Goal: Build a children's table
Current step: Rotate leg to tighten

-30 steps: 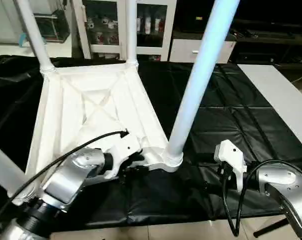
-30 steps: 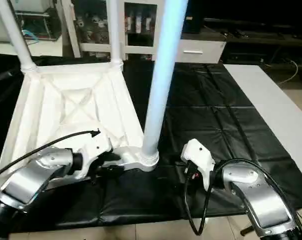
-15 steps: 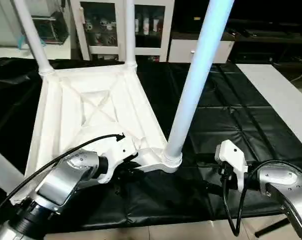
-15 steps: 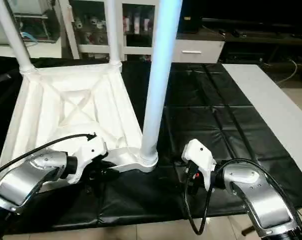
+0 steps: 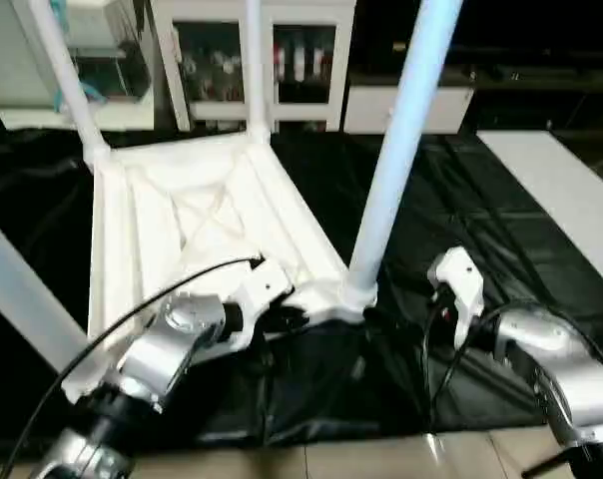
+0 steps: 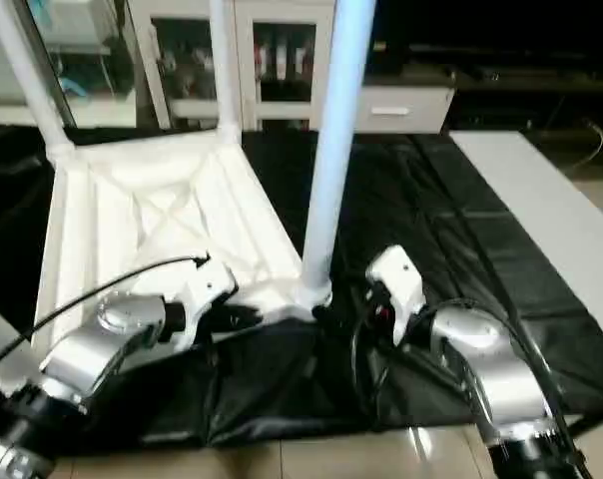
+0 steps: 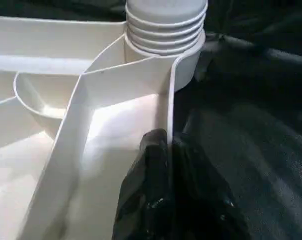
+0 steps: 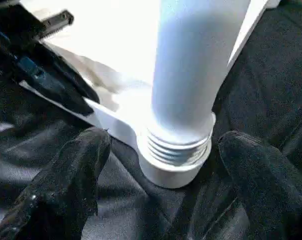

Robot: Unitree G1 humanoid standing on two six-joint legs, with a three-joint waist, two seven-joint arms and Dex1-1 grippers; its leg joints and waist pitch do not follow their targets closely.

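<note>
Lying upside down on a black mat (image 5: 461, 249), ribbed underside up, with legs standing in the corner sockets: the children's table (image 5: 197, 220), spread ahead of both silver forearms. Nearest leg (image 5: 396, 150) screwed upright into the near corner socket (image 8: 173, 165), thread rings showing just above the socket's collar. Left gripper (image 7: 163, 165) pinched shut on the thin near rim wall (image 7: 168, 115) of the tabletop, one black finger (image 7: 146, 180) on the inner side and the other on the outer, the wall running up between them toward the socket. Rim and corner seemingly raised a little off the mat there, though hard to tell. Right gripper (image 8: 166, 165) spread wide around the base of that leg, left pad (image 8: 76, 165) near the rim's edge, right pad (image 8: 261, 170) on the far side of the socket, neither touching it, nothing held. Socket and threaded leg end sat between the two pads, clear of both. Cabinets (image 5: 252, 60) with glass doors stood beyond the mat, and a white board (image 5: 561, 190) lay to the right.
</note>
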